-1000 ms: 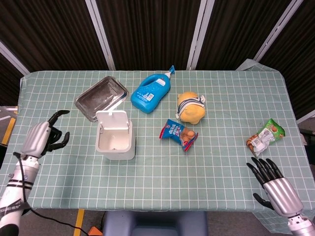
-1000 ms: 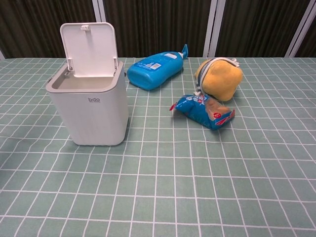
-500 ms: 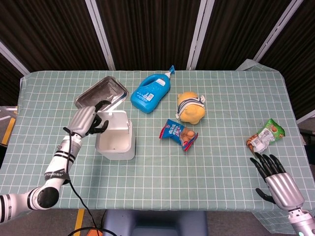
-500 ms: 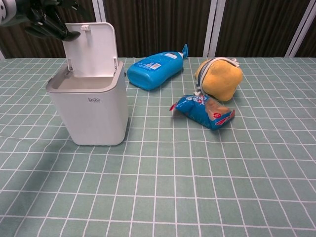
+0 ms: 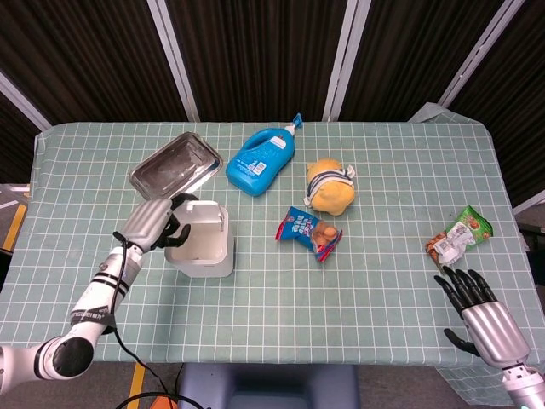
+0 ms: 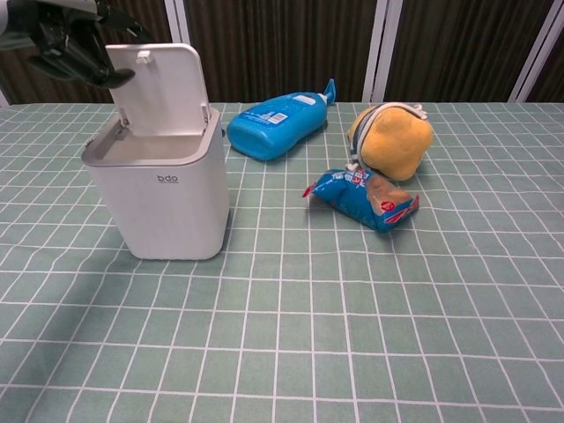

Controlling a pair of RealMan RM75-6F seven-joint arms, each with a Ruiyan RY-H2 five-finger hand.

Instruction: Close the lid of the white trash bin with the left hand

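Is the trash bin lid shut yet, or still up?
Still up. The lid stands raised behind the white bin, its mouth open, with the left robot hand at the lid's top corner.

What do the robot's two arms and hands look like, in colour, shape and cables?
Both hands have a silver metal back and black fingers: the left hand and the right hand. The left arm is white and silver, with black rings and a round black joint low in the head view. A thin black cable runs along it. Only a short silver piece of the right arm shows. No markings are readable.

Left hand [image 5: 152, 225] raised, fingers curled — right hand [image 5: 479, 313] spread.
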